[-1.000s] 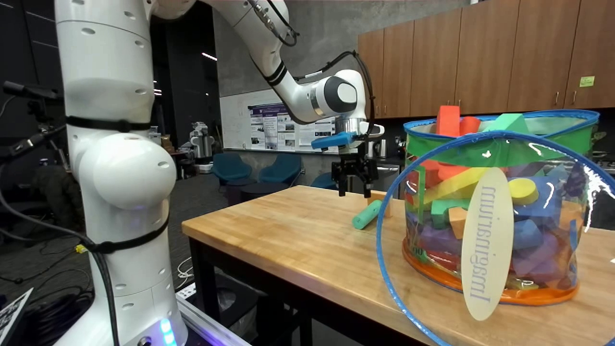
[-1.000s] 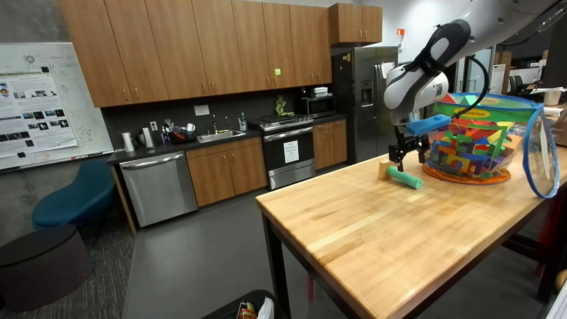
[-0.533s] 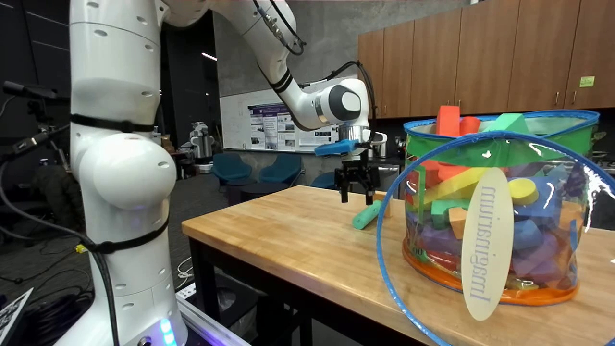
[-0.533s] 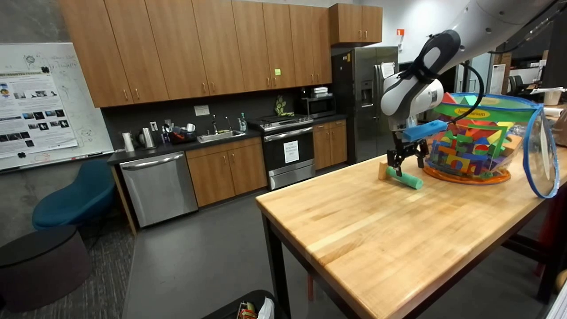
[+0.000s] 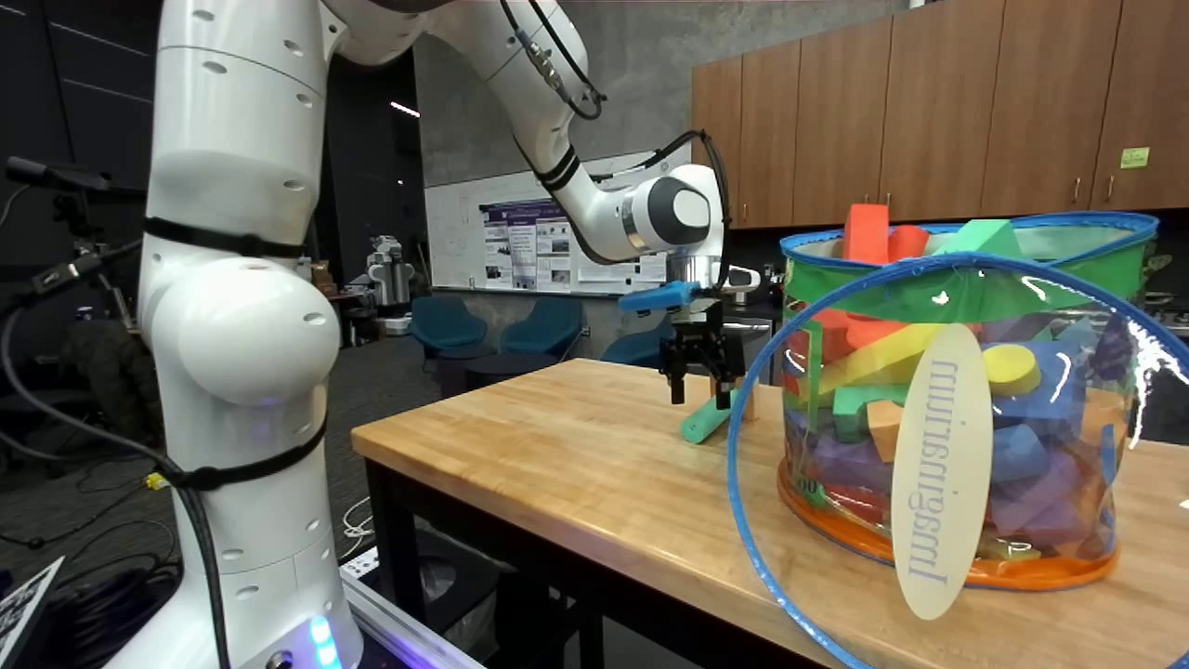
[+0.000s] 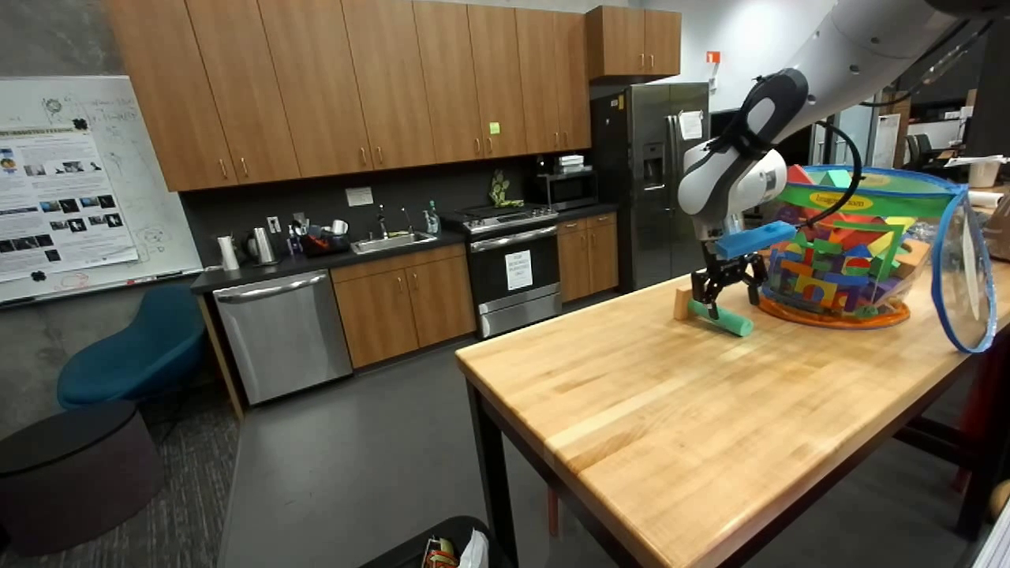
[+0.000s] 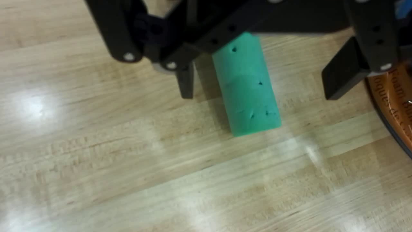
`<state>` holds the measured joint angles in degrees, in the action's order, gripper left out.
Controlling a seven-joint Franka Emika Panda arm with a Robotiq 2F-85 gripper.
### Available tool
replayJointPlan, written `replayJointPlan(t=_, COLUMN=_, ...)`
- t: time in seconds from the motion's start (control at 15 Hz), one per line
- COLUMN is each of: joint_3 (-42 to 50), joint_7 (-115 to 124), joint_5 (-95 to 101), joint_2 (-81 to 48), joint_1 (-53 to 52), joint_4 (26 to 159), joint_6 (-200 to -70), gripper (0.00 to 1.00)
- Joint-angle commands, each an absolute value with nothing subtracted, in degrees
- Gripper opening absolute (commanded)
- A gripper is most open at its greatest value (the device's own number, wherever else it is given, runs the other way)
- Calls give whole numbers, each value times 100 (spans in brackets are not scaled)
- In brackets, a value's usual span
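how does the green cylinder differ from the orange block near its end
Shape: the green cylinder is long and round; the orange block is flat-sided. Pose: the green cylinder lies on its side; the orange block stands taller near one end. Visibility: in the wrist view the green cylinder shows between the jaws of the open gripper; the orange block is not plainly seen there. Both rest on the wooden table, ungripped.

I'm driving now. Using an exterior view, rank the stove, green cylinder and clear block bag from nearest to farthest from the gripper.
1. Green cylinder: lying on the table, just below the open gripper.
2. Clear block bag: standing on the table, right of the gripper in an exterior view.
3. Stove: in that view's background, beyond the table and left of the gripper.
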<state>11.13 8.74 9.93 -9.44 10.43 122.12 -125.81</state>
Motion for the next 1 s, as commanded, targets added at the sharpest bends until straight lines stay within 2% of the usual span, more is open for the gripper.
replayJointPlan(t=0.0, joint_3=1132, joint_7=906, joint_5=867, joint_2=-1042, joint_1=1041, joint_4=12116, joint_6=-12507, gripper=73)
replayJointPlan(t=0.13, joint_3=1119, joint_7=879, joint_5=859, joint_2=-1034, joint_1=1025, joint_4=12138, joint_6=-12496, gripper=61)
replayJointPlan(t=0.53, joint_3=1073, joint_7=868, joint_5=807, joint_2=-847, joint_1=969, joint_4=12233, joint_6=-12554, gripper=13)
replayJointPlan(t=0.8, joint_3=1014, joint_7=857, joint_5=701, joint_2=-475, joint_1=910, joint_4=12337, joint_6=-12661, gripper=7)
replayJointPlan(t=0.93, joint_3=989, joint_7=848, joint_5=643, joint_2=-242, joint_1=897, joint_4=12382, joint_6=-12679, gripper=8)
